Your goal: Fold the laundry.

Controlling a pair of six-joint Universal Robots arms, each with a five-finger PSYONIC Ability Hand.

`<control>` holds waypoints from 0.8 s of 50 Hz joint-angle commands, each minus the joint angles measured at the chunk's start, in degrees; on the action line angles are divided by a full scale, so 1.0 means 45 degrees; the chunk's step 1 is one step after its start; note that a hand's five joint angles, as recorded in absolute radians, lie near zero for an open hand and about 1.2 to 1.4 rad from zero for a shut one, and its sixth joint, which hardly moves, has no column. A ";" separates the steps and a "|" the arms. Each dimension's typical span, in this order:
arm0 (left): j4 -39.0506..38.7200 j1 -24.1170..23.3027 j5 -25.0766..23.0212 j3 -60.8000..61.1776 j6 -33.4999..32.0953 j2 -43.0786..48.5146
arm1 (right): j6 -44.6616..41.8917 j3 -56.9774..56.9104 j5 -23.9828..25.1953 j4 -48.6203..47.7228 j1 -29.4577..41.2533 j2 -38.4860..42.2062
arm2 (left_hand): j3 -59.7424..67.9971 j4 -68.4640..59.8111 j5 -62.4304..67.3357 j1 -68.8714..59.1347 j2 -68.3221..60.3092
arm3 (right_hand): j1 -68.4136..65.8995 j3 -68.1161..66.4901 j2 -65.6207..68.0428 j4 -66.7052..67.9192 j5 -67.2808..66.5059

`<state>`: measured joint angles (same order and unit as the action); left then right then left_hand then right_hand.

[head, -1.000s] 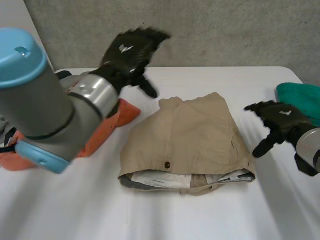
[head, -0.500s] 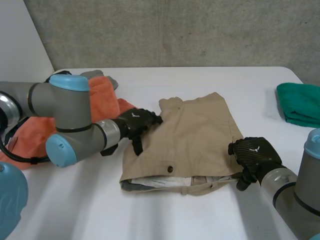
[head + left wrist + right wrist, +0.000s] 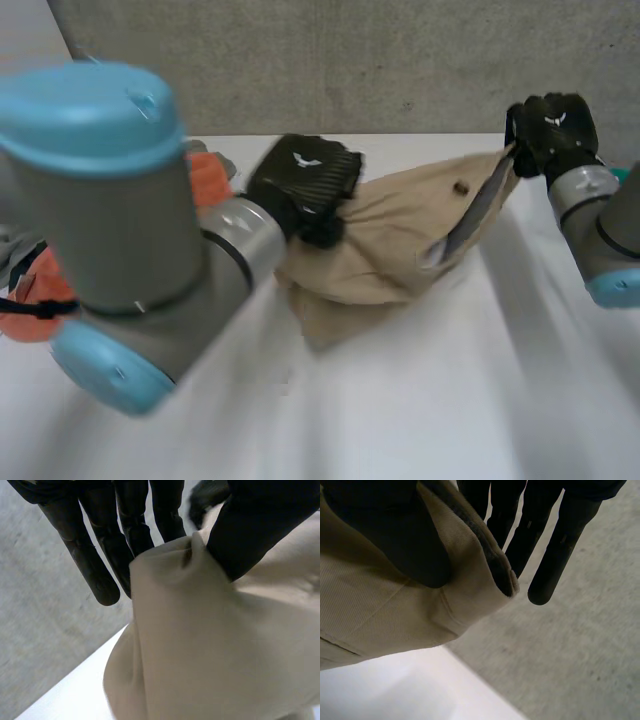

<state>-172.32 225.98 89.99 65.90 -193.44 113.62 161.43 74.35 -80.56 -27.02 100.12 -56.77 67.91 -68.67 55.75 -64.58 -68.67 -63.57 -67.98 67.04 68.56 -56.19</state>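
Tan shorts [image 3: 400, 245] hang lifted above the white table [image 3: 420, 400], stretched between both hands, with a dark button facing me. My left hand [image 3: 305, 185] is shut on their leg side; its thumb [image 3: 260, 525] presses the tan cloth [image 3: 225, 650] against the fingers [image 3: 90, 565]. My right hand [image 3: 550, 130] holds the right end high near the back wall. There the thumb [image 3: 395, 535] pinches the waistband [image 3: 420, 605] against straight fingers [image 3: 560, 550]. The lower part of the shorts sags to the table.
An orange garment [image 3: 40, 300] lies at the table's left, partly behind my big left arm [image 3: 130, 230]. A sliver of green cloth [image 3: 622, 175] peeks out at the right edge. A grey concrete wall [image 3: 350, 60] runs behind the table.
Both hands came down onto the folded shorts, closed on their two ends and raised them off the table. The shorts have unfolded and now hang between the hands.
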 commanded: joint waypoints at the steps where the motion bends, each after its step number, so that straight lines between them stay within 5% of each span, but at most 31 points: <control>1: -0.2134 -0.1876 0.1155 -0.0483 -0.0139 0.2288 | 0.0142 -0.2615 0.0285 -0.0870 -0.0041 0.3141 | -0.0090 0.0259 0.0389 -0.0648 0.0259 | -0.3651 -0.2672 0.2881 0.2543 -0.3068; 2: -0.2213 -0.1974 0.1136 -0.0659 -0.0120 0.2581 | 0.0083 -0.2790 0.0305 -0.0831 -0.0002 0.3395 | -0.2628 0.2797 -0.2149 0.1890 0.2797 | -0.2684 -0.1705 0.1914 0.1576 -0.2101; 3: -0.2214 -0.2110 0.1058 -0.0951 -0.0081 0.3009 | 0.0005 -0.2927 0.0286 -0.0792 0.0037 0.3611 | -0.8427 0.8595 -0.7947 0.7688 0.8595 | 0.0027 0.1006 -0.0798 -0.1135 0.0610; 4: -0.2156 -0.2170 0.0980 -0.1070 -0.0061 0.3129 | -0.0169 -0.3122 0.0150 -0.0675 0.0056 0.3864 | -1.1297 1.1466 -1.0817 1.0559 1.1466 | 0.7900 0.8879 -0.8670 -0.9008 0.8482; 5: -0.2117 -0.2228 0.0902 -0.1168 -0.0022 0.3169 | -0.0268 -0.3182 0.0033 -0.0616 0.0057 0.3905 | -1.2868 1.3037 -1.2388 1.2130 1.3037 | 1.1905 1.2883 -1.2675 -1.3013 1.2487; 11: -0.1940 -0.1802 0.0277 -0.0781 0.0426 0.1790 | -0.0698 -0.3280 -0.1352 0.0046 -0.0158 0.3011 | -1.2868 1.3037 -1.2388 1.2130 1.3037 | 1.1905 1.2883 -1.2675 -1.3013 1.2487; 18: -0.2701 -0.0220 -0.0250 0.0607 0.1169 -0.0754 | -0.0913 -0.3085 -0.1492 0.2232 -0.0470 0.0959 | -1.2868 1.3037 -1.2388 1.2130 1.3037 | 1.1905 1.2883 -1.2675 -1.3013 1.2487; 24: -0.2509 0.1870 -0.0993 0.2033 0.1229 -0.1830 | -0.1284 -0.2598 -0.0906 0.6663 -0.0588 -0.1424 | -1.2868 1.3037 -1.2388 1.2130 1.3037 | 1.1905 1.2883 -1.2675 -1.3013 1.2487; 31: -0.0286 0.3510 -0.1500 0.3204 0.1014 -0.1149 | -0.1791 -0.0222 -0.0575 1.1738 -0.0355 -0.3765 | -1.1663 1.1831 -1.1183 1.0924 1.1831 | 1.1905 1.2883 -1.2675 -1.3013 1.2487; 40: 0.1048 0.3982 -0.2224 0.3773 0.0760 0.0726 | -0.3509 0.5055 0.1690 1.1965 0.0017 -0.5976 | -1.0840 1.1009 -1.0360 1.0102 1.1009 | 0.8804 0.9782 -0.9574 -0.9912 0.9386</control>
<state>-170.51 243.14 82.09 81.87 -189.36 110.93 151.19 81.23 -79.64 28.66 99.28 -77.85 15.08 -15.40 5.46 -15.38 -15.23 -13.55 -13.20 13.31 13.23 -3.74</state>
